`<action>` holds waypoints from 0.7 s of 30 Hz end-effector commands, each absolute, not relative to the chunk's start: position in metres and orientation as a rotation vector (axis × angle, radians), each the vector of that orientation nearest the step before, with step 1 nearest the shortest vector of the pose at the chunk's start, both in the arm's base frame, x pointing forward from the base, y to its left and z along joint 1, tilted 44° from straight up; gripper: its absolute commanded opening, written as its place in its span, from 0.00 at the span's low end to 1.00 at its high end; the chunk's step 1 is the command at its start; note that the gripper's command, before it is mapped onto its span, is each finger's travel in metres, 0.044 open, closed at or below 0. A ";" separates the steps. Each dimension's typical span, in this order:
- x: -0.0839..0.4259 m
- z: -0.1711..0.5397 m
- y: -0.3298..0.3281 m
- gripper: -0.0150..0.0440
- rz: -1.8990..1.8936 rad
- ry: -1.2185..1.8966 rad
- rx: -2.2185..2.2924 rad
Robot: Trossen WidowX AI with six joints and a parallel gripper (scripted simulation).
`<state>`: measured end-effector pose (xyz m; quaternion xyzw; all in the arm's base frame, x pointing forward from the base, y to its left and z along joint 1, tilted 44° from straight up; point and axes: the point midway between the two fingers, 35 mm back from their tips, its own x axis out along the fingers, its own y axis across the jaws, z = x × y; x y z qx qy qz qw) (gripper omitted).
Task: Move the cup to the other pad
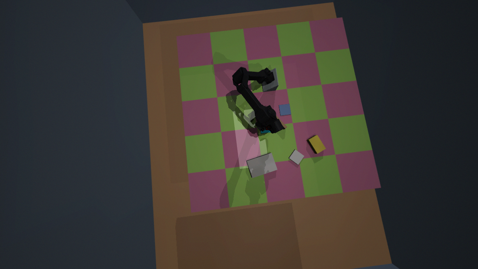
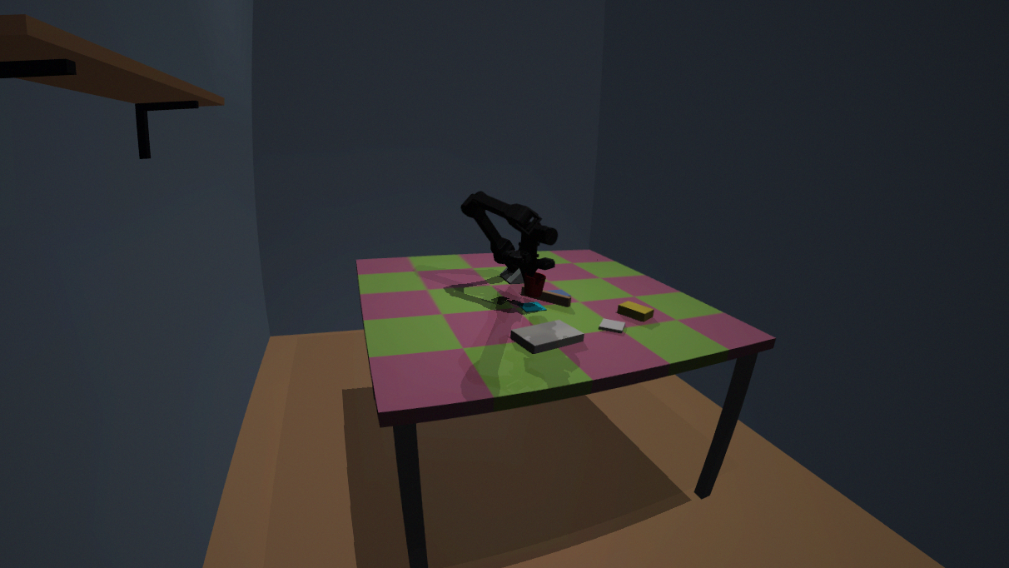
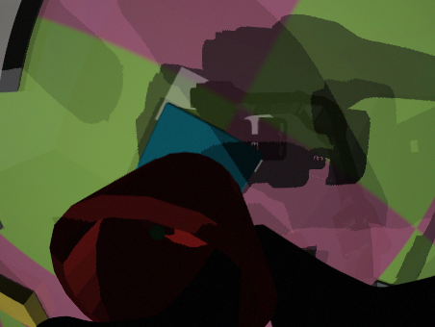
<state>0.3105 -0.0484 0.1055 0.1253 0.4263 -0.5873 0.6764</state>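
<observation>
A dark red cup [image 2: 534, 285] [image 3: 183, 178] is roughly upright in the air. My gripper [image 2: 534, 273] points down and is shut on the cup at its upper part. A dark green marble [image 3: 157, 233] shows inside the cup; any others are hidden. The cyan pad [image 1: 265, 131] [image 2: 534, 306] [image 3: 185, 132] lies flat, partly covered by the cup in the wrist view. The blue pad [image 1: 284, 109] [image 2: 560, 292] lies beyond the wooden bar, away from the cyan pad. The arm hides most of the cup in the top view.
The wooden bar [image 1: 283, 124] [image 2: 557, 297] stands between the pads, close to the cup. A large light grey block [image 1: 261, 165] [image 2: 546, 335], a small white block [image 1: 296, 156] [image 2: 611, 326] and a yellow block [image 1: 316, 144] [image 2: 635, 309] [image 3: 14, 304] lie nearer the table's front.
</observation>
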 end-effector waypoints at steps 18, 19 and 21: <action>0.308 0.086 -0.069 0.25 -1.324 0.957 0.276; 0.308 0.085 -0.070 0.25 -1.324 0.957 0.276; 0.308 0.084 -0.072 0.25 -1.324 0.957 0.276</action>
